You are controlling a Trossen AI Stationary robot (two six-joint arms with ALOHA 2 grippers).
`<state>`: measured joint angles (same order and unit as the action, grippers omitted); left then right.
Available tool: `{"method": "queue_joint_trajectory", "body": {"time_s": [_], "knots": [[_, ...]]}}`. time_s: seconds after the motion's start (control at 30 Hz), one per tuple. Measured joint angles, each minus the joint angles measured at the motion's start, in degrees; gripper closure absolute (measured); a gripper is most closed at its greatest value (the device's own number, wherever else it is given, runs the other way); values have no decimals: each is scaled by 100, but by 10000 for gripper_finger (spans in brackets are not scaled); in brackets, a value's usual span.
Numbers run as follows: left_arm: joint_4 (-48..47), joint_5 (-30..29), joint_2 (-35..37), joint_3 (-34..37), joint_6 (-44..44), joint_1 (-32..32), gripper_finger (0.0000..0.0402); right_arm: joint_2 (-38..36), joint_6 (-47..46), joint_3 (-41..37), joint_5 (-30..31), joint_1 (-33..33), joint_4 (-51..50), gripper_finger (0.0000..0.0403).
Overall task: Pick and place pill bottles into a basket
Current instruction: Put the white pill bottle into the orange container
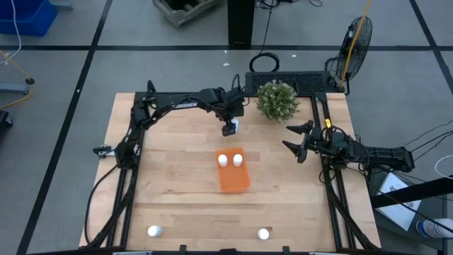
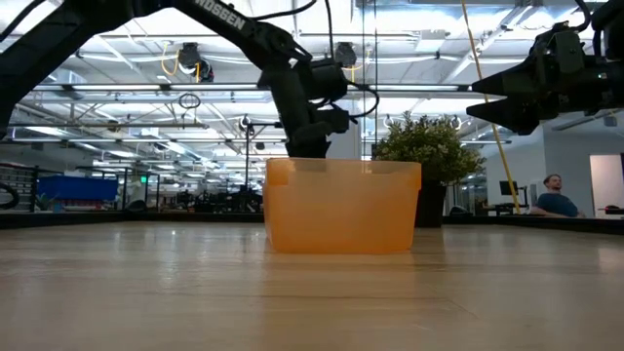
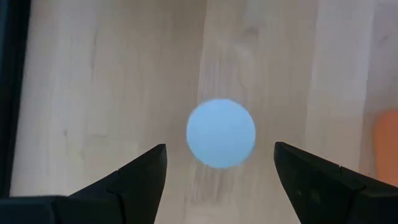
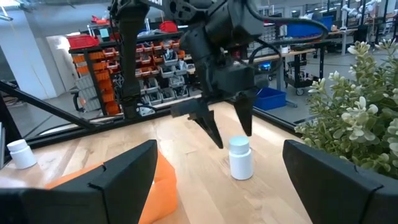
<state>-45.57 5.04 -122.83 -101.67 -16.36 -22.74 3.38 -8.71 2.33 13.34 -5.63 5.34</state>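
Observation:
A white pill bottle (image 1: 234,125) stands upright on the table's far middle, just beyond the orange basket (image 1: 233,177). My left gripper (image 3: 221,145) hangs open right above it, pointing steeply down. One finger stands on each side of the cap (image 4: 239,145), without touching it. Two bottles (image 1: 222,160) (image 1: 238,160) stand in the basket's far end. Two more stand near the front edge (image 1: 153,231) (image 1: 264,234). My right gripper (image 1: 294,140) waits open and level at the table's right side.
A green bushy plant (image 1: 277,100) stands at the far edge, to the right of the left gripper. The basket's far wall (image 3: 387,140) lies close beside the bottle under the left gripper. Bare wood spreads to the left of the basket (image 1: 170,170).

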Motion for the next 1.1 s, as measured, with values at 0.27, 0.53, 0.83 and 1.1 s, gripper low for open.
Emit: {"method": "queue_joint_trajectory", "body": {"time_s": [0.27, 0.53, 0.83, 1.1], "knots": [[191, 47, 4, -2, -2, 0, 109, 0, -1, 0, 0, 0, 0, 64], [217, 142, -136, -4, 35, 33, 114, 0, -2, 0, 0, 0, 0, 64], [264, 246, -264, -7, -4, 66, 125, 0, -2, -1, 2, 0, -2, 64], [228, 187, -264, -7, -24, 68, 143, 0, 13, 0, 3, 0, -2, 64]]}}
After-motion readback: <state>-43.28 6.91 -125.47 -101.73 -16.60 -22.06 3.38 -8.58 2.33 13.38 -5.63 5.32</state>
